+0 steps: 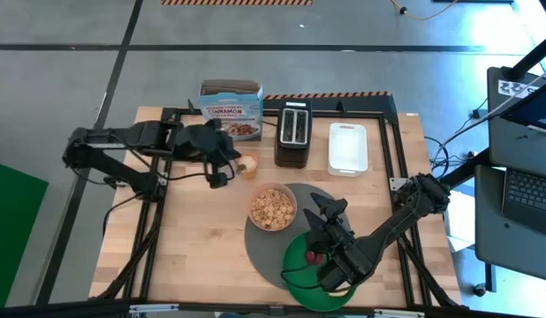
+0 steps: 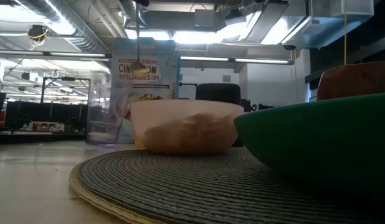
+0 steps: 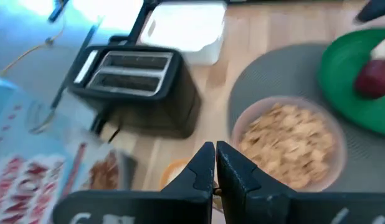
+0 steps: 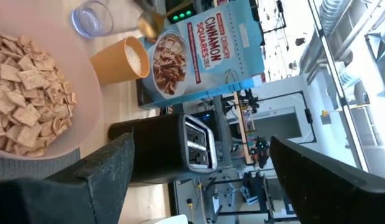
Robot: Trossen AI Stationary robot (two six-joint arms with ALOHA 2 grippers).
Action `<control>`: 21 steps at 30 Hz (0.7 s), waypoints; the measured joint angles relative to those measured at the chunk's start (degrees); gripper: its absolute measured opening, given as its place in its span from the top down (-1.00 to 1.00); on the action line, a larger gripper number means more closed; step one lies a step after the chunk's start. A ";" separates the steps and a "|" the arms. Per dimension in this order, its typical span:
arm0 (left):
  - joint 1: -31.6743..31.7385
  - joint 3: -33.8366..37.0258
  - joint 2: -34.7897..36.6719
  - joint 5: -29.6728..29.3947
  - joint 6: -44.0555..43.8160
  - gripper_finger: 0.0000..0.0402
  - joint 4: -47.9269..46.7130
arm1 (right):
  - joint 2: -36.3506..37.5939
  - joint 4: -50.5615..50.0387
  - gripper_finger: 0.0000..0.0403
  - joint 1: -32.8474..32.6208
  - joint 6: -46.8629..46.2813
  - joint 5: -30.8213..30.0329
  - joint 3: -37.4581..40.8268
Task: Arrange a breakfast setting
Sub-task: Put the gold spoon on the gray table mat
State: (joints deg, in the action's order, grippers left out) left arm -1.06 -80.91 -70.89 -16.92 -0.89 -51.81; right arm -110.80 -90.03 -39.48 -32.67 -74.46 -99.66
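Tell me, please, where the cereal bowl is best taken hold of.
Probably by its rim: the bowl sits upright on the mat, full of cereal, so one finger inside and one outside, coming from above on the side nearest the open right gripper, should keep it level.

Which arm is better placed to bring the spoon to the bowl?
Left, probably: the left gripper is shut on the spoon, near the bowl; the right gripper hangs open over the green plate.
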 joint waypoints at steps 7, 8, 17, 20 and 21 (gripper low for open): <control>0.02 -6.31 -3.98 -4.10 -0.26 0.99 -7.87 | 0.02 0.03 -0.69 0.07 0.02 2.12 0.00; 0.00 -6.73 -3.98 -3.66 -0.04 0.99 -7.64 | 0.02 0.03 -0.69 0.07 0.02 2.10 0.00; 2.86 -7.53 -4.48 5.87 3.33 0.99 -1.64 | 1.04 0.01 -0.69 -1.57 2.95 2.10 0.00; 4.88 -7.54 -6.72 13.52 5.77 0.99 2.67 | 2.55 0.01 -0.69 -2.39 2.99 2.27 0.00; 5.56 -7.51 -7.76 16.31 6.11 0.99 4.09 | 3.00 0.01 -0.69 -2.86 2.99 2.47 0.00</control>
State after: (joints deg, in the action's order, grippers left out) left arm 4.50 -88.42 -78.65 -0.60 5.23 -47.72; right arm -107.80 -90.02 -42.34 -29.67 -71.99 -99.66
